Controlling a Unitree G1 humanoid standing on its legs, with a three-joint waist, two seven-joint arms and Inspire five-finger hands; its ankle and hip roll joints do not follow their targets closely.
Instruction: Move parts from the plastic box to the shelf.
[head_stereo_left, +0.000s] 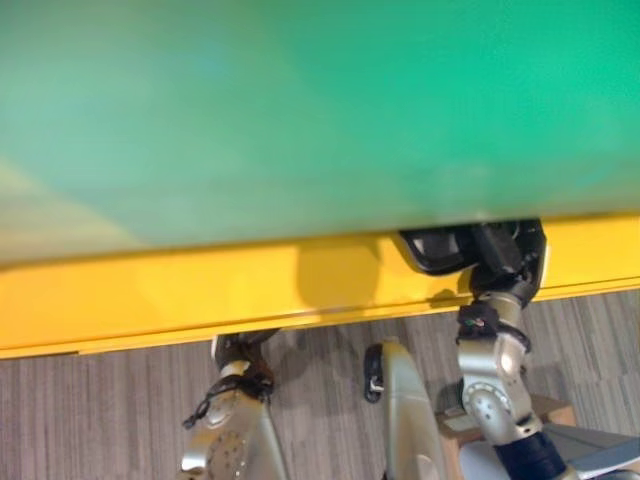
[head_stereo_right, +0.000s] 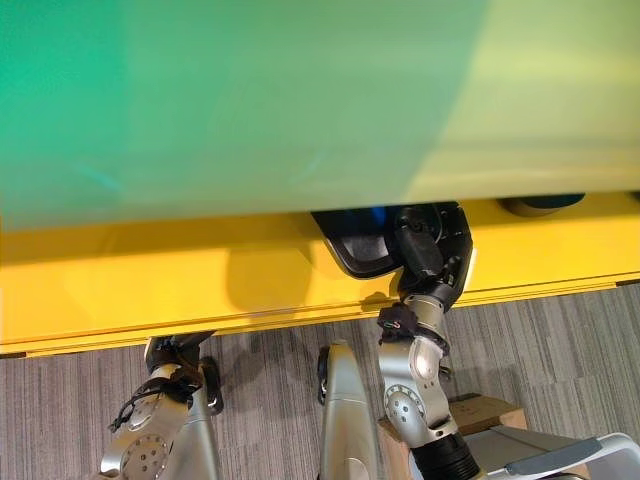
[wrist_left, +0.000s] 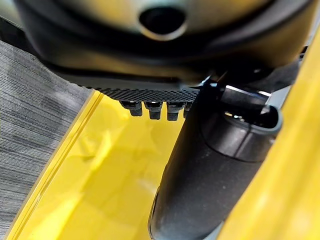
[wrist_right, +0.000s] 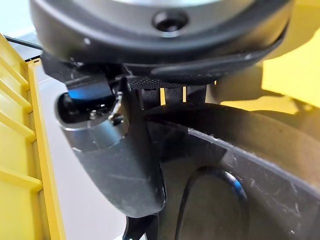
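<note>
Plastic box (head_stereo_right: 150, 285), bright yellow, stretches across both eye views as a long wall with a lip along its lower edge. Just past the middle of that wall, toward the robot's right, a black part (head_stereo_right: 360, 250) with a curved, tray-like outline sits against the yellow. Its upper portion is hidden behind a broad green surface (head_stereo_left: 300, 100) that covers the top of the eye views.

The right robot hand (head_stereo_right: 430, 245) reaches up over the box wall and is closed on the black part. In the right wrist view the thumb (wrist_right: 115, 150) lies along one side of the part's scuffed curved rim (wrist_right: 260, 165). The fingers (wrist_right: 172, 92) show beyond that rim, with yellow visible through the gaps between them.

The left robot hand (head_stereo_left: 240, 350) is at the lower lip of the box, toward the robot's left and well apart from the right one. Most of it is tucked under that lip. The left wrist view shows its dark bulk close against a smooth yellow face of the box, and this hand is open.

Below the box lies a floor (head_stereo_left: 120, 410) of grey striped carpet.
</note>
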